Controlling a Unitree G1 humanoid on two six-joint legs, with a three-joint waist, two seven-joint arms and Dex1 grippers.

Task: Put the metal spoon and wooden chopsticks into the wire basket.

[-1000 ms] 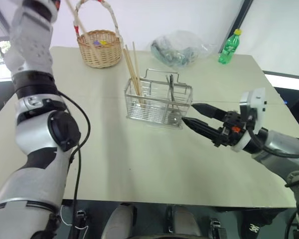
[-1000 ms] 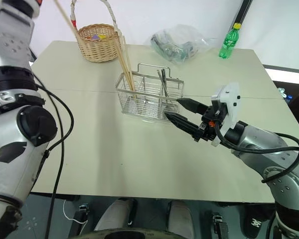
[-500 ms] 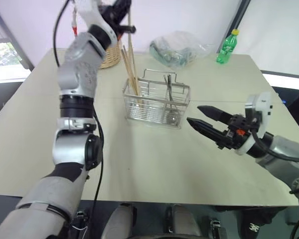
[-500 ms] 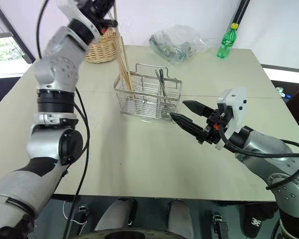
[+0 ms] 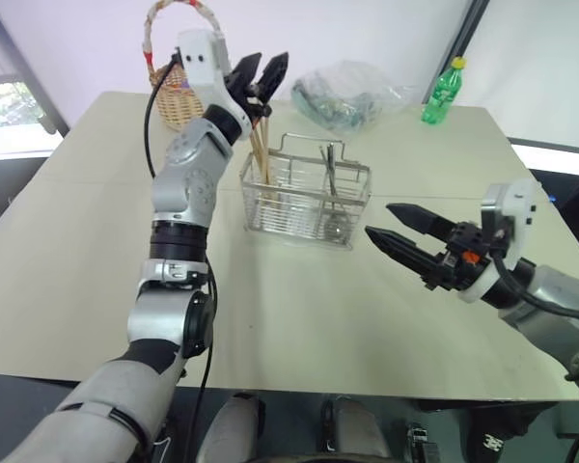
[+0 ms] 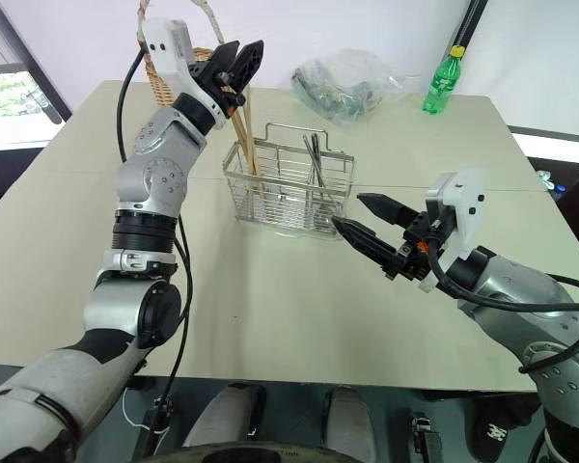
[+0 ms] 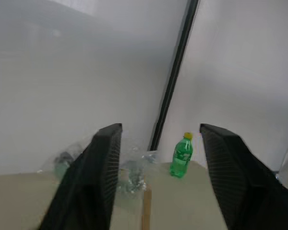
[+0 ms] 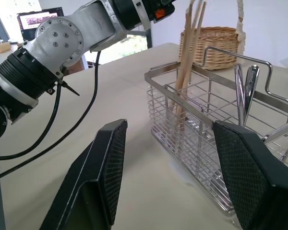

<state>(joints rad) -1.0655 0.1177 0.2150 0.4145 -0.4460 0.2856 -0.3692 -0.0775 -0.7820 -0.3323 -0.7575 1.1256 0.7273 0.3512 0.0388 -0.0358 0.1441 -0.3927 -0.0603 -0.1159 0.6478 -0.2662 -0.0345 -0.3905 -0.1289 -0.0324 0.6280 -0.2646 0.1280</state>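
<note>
Chopsticks (image 6: 243,130) are standing in the wire basket's (image 6: 288,189) left compartment, tops leaning between the fingers of the left pincer (image 6: 234,64), which is gaping apart and gripping nothing. Best move now, I'd guess: lifting that arm straight up so it isn't knocking the sticks over. Metal spoon (image 8: 245,91) is already sitting upright in the right section. Right pincer (image 5: 398,230) is hovering over the desk (image 5: 299,309) beside the basket, spread apart too.

1 wire basket (image 5: 304,198), 1 wicker basket (image 5: 179,92), 1 green bottle (image 5: 441,93), 1 plastic bag (image 5: 352,89).
</note>
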